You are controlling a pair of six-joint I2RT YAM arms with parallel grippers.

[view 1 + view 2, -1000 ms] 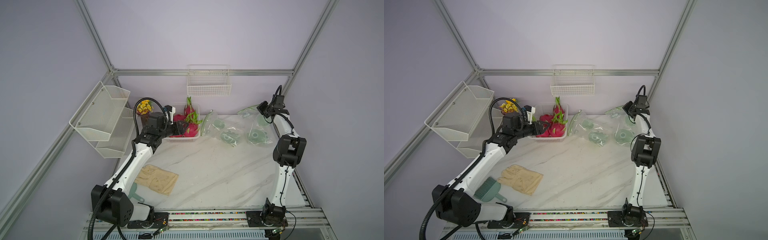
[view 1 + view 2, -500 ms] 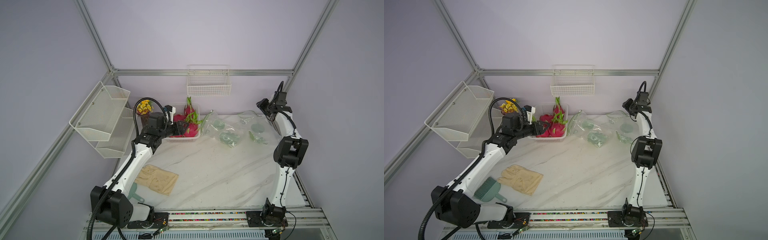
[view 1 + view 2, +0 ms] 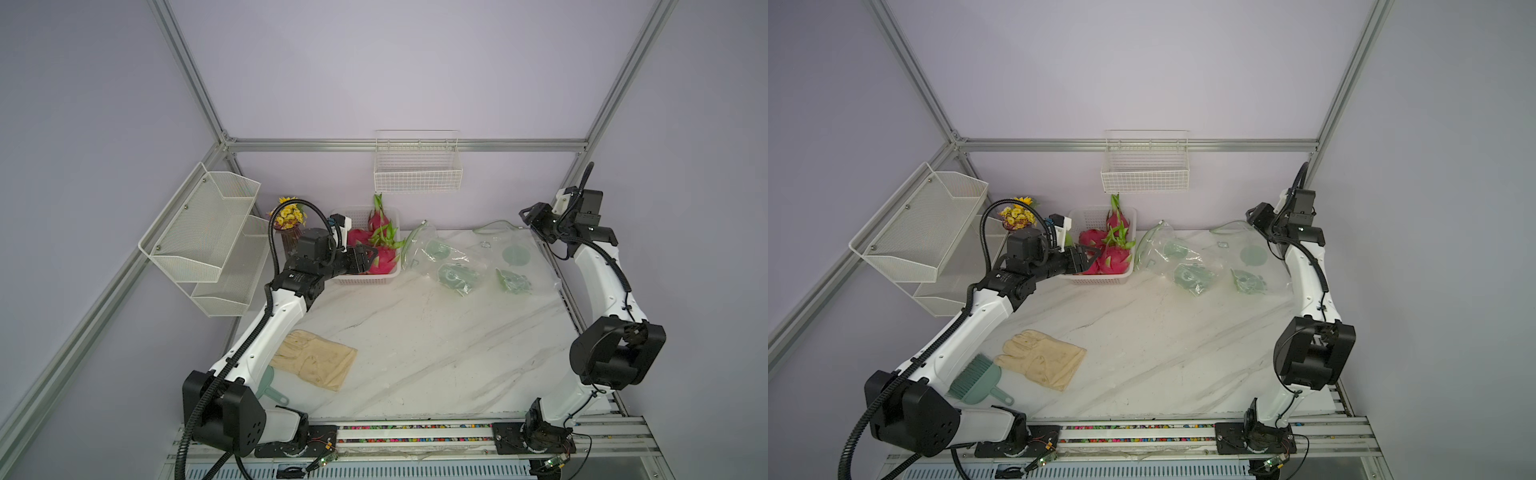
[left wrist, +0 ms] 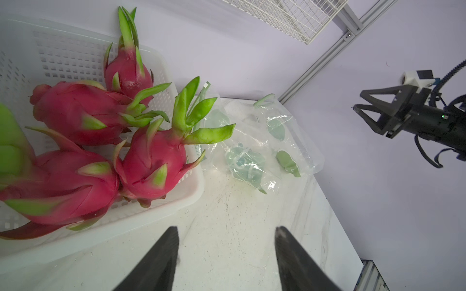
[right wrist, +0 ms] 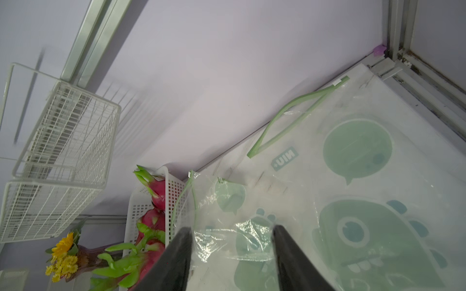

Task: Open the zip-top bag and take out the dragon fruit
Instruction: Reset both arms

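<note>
Several magenta dragon fruit [image 3: 380, 245] [image 3: 1108, 257] [image 4: 151, 161] [image 5: 157, 191] with green scales lie in a white perforated basket [image 3: 365, 280] [image 3: 1096, 279] [image 4: 100, 234] at the back of the table. Right of the basket lies a crumpled clear zip-top bag [image 3: 440, 262] [image 3: 1183, 266] [image 4: 247, 161]. A second clear bag [image 3: 515, 257] [image 3: 1250, 257] [image 5: 353, 176] with green prints lies flat in the back right corner, its green zip strip parted. My left gripper [image 3: 368, 257] [image 3: 1090, 257] [image 4: 227, 229] stands open and empty at the basket's front left. My right gripper [image 3: 525, 216] [image 3: 1252, 214] [image 5: 230, 228] hangs open and empty above the flat bag.
A white wire basket [image 3: 417, 176] hangs on the back wall and mesh shelves [image 3: 208, 232] on the left wall. A vase of yellow flowers [image 3: 291, 218] stands left of the fruit basket. A tan glove [image 3: 316, 363] and a green brush [image 3: 976, 380] lie near the front left.
My right gripper has opened and let go of the flat bag, which has dropped onto the table, and the gripper has risen. The left arm has hardly moved.
</note>
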